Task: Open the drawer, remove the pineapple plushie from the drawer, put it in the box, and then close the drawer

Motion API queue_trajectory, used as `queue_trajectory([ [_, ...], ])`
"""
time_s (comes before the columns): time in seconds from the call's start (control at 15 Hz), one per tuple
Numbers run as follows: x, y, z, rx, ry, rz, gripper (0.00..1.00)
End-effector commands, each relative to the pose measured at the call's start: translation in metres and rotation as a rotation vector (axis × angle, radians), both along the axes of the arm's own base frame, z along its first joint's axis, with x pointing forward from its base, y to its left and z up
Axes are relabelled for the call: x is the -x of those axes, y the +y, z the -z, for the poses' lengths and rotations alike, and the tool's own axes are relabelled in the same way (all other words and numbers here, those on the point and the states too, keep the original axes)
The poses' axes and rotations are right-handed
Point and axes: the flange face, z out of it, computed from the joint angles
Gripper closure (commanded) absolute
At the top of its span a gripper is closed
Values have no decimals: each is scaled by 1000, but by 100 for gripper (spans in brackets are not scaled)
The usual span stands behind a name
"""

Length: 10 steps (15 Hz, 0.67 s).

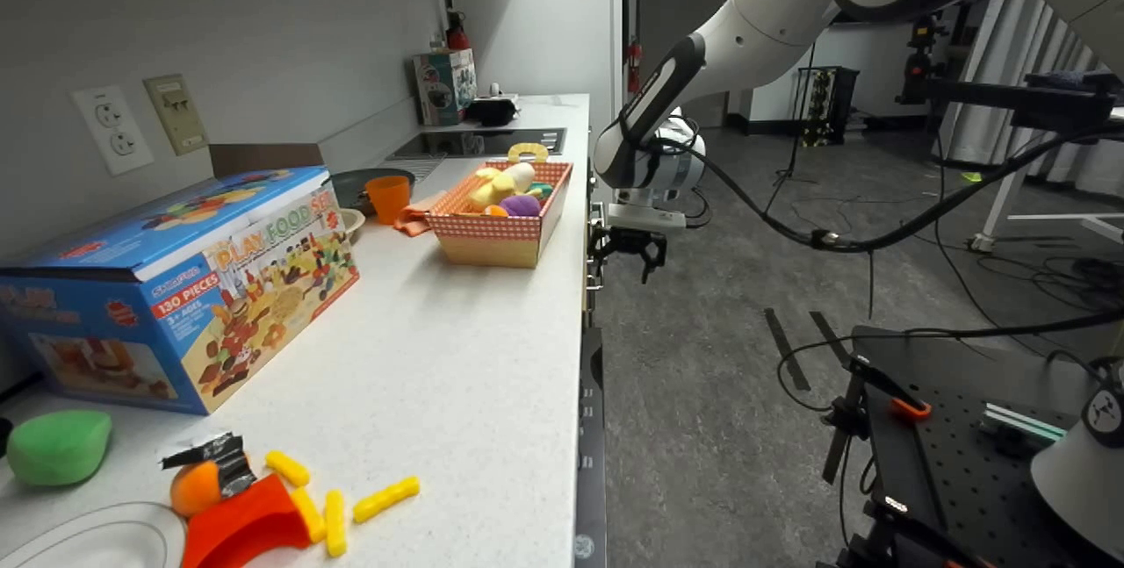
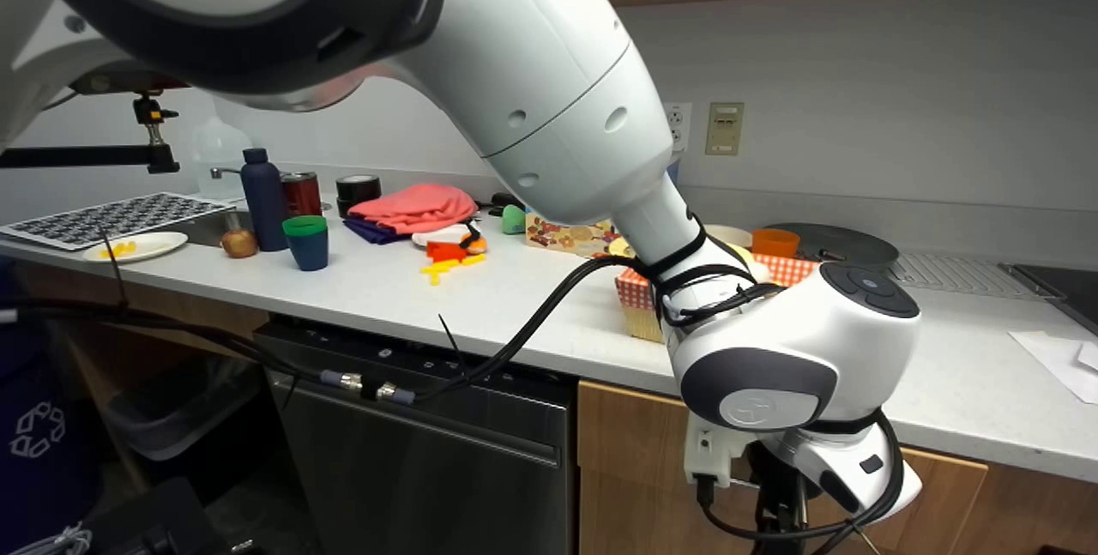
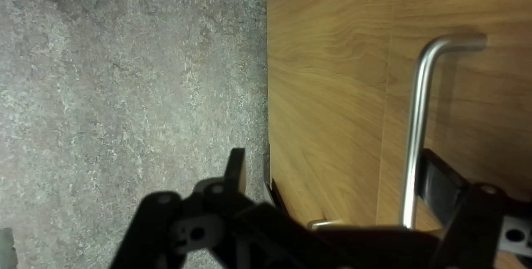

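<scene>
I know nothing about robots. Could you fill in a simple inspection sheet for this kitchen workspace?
Surface: white countertop above wooden cabinets.
Drawer: wooden front, appears shut.
Pineapple plushie: nothing seen.
Box: on the countertop, red-checked rim, toys inside.
Clutter: play food carton, red toy fries holder, yellow toy fries, orange cup, dark pan, dark blue bottle.
Gripper: open, the drawer's metal handle between its jaws in the wrist view; contact unclear.
Cables: black cable tied to the arm, sagging; thinner cables on the grey floor.
Surroundings: dishwasher, recycling bin, cooktop, wall outlet.
</scene>
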Motion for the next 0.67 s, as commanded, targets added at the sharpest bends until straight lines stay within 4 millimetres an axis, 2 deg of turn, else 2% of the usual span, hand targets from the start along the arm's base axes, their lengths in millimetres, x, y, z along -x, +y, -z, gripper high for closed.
queue_trajectory([
  [0.0,0,-1,0,0,1,0,0],
  [0.13,0,-1,1,6,4,23,0],
  [0.2,3,-24,5,37,3,42,0],
  [0.4,26,-51,15,41,59,104,0],
  [0.6,44,-70,14,41,70,126,0],
])
